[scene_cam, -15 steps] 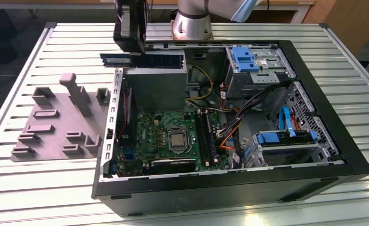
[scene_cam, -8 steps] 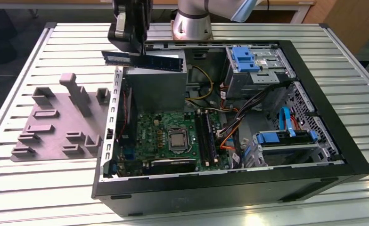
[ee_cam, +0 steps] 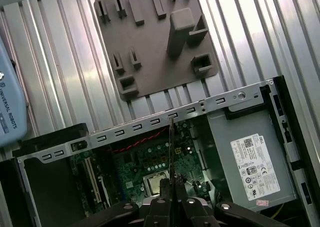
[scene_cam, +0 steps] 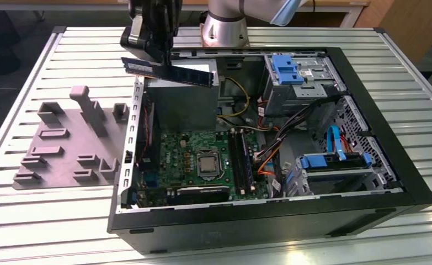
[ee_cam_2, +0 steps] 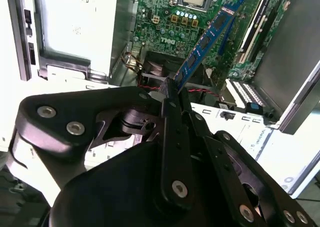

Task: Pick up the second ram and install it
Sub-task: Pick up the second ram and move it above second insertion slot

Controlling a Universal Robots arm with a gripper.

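- The table is made of ribbed, shiny metal slats. On it lies a matte grey plate with blocky raised holders.
- The black, boxy case lies open, showing a green motherboard and a plain grey metal power supply.
- The ram is a long, thin, flat blue-green strip with black chips, slightly tilted.
- The black gripper pinches it near its middle with narrow fingers, holding it in the air above the power supply.

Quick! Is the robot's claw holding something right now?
Gripper: shut on the second ram, lifted over the open computer case.
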